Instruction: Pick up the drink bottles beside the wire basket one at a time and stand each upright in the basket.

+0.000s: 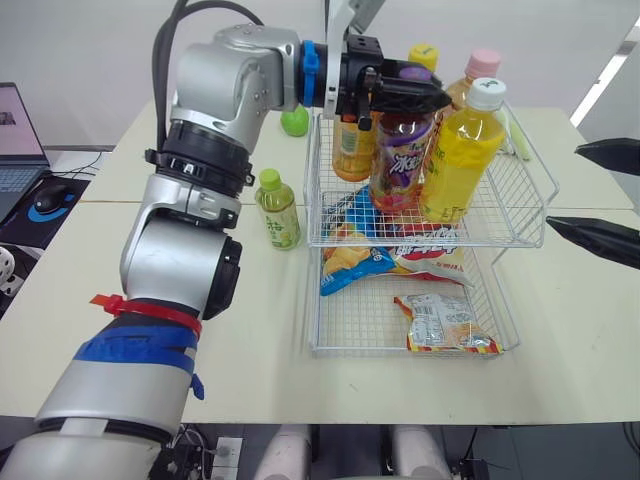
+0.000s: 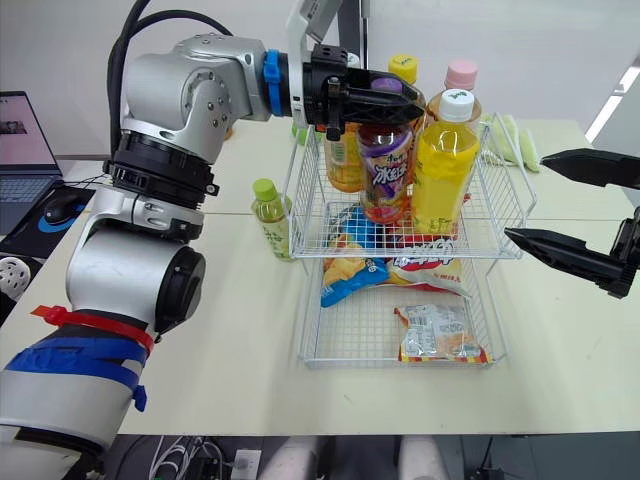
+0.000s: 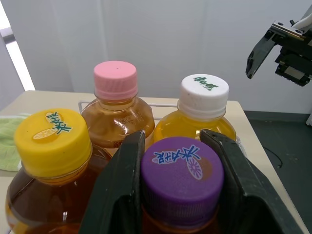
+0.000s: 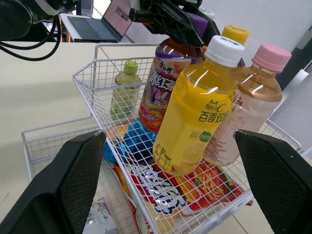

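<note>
Left claw [image 1: 408, 92] clamps the purple-capped bottle [image 1: 400, 160], upright inside the basket [image 1: 520, 215] — right claw [image 1: 563, 186], frame's right edge, gapes empty.

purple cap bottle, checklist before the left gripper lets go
1. Left gripper shut on the purple-cap bottle by its cap: ok.
2. Bottle upright in the wire basket: ok.
3. Base seated on the basket floor: cannot tell.
4. Yellow juice bottle alongside upright: ok.
5. Right gripper open, clear of the basket: ok.
6. All bottles in: not ok, green-cap bottle stands beside the basket.
</note>
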Controlling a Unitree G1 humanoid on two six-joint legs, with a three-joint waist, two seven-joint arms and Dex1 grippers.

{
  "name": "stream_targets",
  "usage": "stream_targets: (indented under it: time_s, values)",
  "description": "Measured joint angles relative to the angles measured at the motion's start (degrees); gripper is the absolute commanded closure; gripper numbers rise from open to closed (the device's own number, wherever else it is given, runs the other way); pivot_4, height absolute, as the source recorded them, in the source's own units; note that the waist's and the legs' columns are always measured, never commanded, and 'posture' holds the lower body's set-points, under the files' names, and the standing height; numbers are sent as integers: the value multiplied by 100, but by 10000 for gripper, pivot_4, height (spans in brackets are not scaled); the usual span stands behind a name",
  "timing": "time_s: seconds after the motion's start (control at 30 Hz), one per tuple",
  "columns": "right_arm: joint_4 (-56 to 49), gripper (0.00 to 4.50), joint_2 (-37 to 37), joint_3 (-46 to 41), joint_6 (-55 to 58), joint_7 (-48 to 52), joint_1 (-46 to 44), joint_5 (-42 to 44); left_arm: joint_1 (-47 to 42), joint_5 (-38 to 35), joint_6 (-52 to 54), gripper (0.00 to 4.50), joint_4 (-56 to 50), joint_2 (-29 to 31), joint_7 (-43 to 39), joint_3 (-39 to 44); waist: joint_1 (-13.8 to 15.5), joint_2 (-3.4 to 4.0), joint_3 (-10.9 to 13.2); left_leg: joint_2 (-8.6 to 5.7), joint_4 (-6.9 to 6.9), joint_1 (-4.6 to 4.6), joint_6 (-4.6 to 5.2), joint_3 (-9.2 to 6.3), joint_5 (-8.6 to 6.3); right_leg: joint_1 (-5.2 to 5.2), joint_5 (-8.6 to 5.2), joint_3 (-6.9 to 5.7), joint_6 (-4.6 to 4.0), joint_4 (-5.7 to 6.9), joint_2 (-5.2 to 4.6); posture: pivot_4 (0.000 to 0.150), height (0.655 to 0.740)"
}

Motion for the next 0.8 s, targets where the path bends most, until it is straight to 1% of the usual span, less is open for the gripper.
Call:
stream_targets:
  time_s: [0.1,0.17,0.2,0.4,0.43,0.6,0.8]
  values:
    - [-1,0,-9,11,0,-67,-2,2,0,13,7,31149,38,-50,32,92,0,0,0,0,1,0,0,0,0,0,0,0,0,1,0,1500,7400]
    - [-1,0,-11,59,-1,-91,-8,4,-6,12,23,23490,90,-113,48,174,0,0,0,0,1,0,0,0,0,0,0,-1,0,1,0,1500,7400]
    - [-1,0,-11,83,-1,-96,-13,5,-8,10,27,21679,105,-137,50,206,0,0,0,0,1,0,0,0,0,0,0,-1,0,1,0,1500,7400]
    - [-3,0,-52,179,-2,-169,-88,10,-21,-67,173,2358,87,-158,-86,329,-5,0,0,0,1,0,0,-1,0,0,0,-1,0,2,1,1500,7400]
    - [-7,0,-56,179,-2,-187,-111,11,-21,-90,212,467,62,-157,-106,341,-4,0,0,0,1,0,0,-1,0,0,0,-1,0,1,0,1500,7400]
    - [-15,0,-60,182,-2,-215,-134,21,-41,-134,303,467,-44,-109,-210,422,-7,0,0,1,1,1,0,0,0,0,0,0,0,2,1,1500,7400]
    - [-12,0,-67,184,-2,-224,-147,20,-41,-378,743,467,-558,286,-339,598,-15,0,0,1,1,2,0,-1,0,0,0,0,0,3,2,1500,7400]
